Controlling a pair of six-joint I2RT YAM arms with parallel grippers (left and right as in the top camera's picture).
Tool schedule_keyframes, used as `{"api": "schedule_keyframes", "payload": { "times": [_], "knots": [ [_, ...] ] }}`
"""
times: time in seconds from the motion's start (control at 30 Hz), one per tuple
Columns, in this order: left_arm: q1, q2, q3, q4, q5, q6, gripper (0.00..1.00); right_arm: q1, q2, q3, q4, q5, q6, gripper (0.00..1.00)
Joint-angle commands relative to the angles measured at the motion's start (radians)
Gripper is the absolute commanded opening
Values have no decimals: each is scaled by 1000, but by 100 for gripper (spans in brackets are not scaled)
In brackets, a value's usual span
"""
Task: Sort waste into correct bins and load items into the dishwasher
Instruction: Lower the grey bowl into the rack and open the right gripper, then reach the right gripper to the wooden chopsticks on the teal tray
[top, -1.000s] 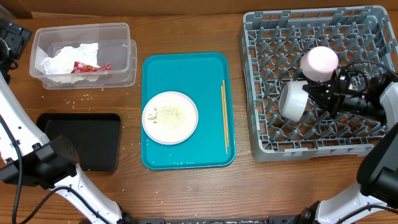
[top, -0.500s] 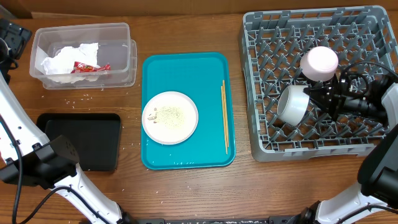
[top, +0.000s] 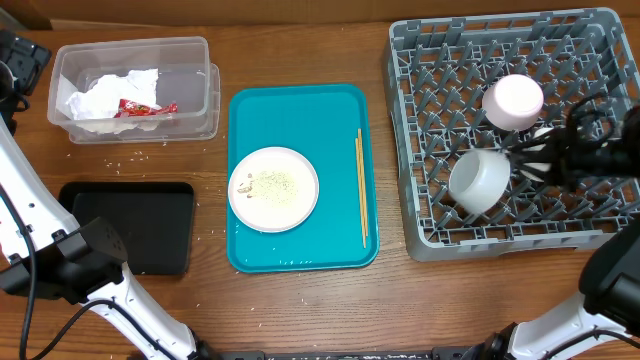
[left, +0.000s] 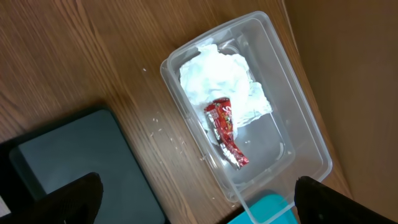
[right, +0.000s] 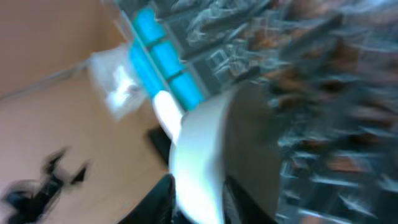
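Note:
The grey dish rack (top: 420, 225) fills the right side. My right gripper (top: 522, 166) is shut on the rim of a pale round bowl (top: 477, 181), held tilted over the rack's front left; its rim shows blurred between my fingers in the right wrist view (right: 196, 168). A small pinkish dish (top: 513, 101) lies upside down in the rack behind it. The plate (top: 273, 188) with rice and the chopsticks (top: 361, 186) lie on the teal tray. Napkin (left: 217, 81) and red wrapper (left: 225, 130) lie in the clear tub (left: 305, 140). My left gripper (left: 199, 202) is open and empty above it.
The teal tray (top: 300, 110) sits mid-table. The black tray (top: 130, 228) lies at the front left, below the clear tub (top: 205, 90). Loose rice grains (top: 130, 158) are scattered on the wood between them. My left arm runs along the left edge.
The bowl has dropped a little lower and tipped toward the rack's front. My right arm has pulled back to the right. The left arm has not moved.

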Motion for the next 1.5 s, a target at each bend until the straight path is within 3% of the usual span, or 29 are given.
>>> {"api": "schedule_keyframes", "payload": {
  "times": [0.0,0.2,0.6,0.7,0.8,0.83,1.0,1.2,1.47],
  "knots": [
    [-8,6,0,1,-10,19,100,-16,-6,187,-39,364,180,38],
    [-8,6,0,1,-10,19,100,2,-7,396,-164,448,206,38],
    [-8,6,0,1,-10,19,100,311,-35,373,-161,428,206,28],
    [-8,6,0,1,-10,19,100,442,-35,373,-136,444,206,38],
    [-8,6,0,1,-10,19,100,589,-34,370,-58,530,207,71],
    [-8,6,0,1,-10,19,100,626,-34,365,-33,566,209,72],
    [-8,6,0,1,-10,19,100,834,-29,280,103,779,287,59],
    [-8,6,0,1,-10,19,100,972,-19,74,378,811,332,43],
    [-8,6,0,1,-10,19,100,1085,-13,-76,563,890,369,40]
  ]
}}
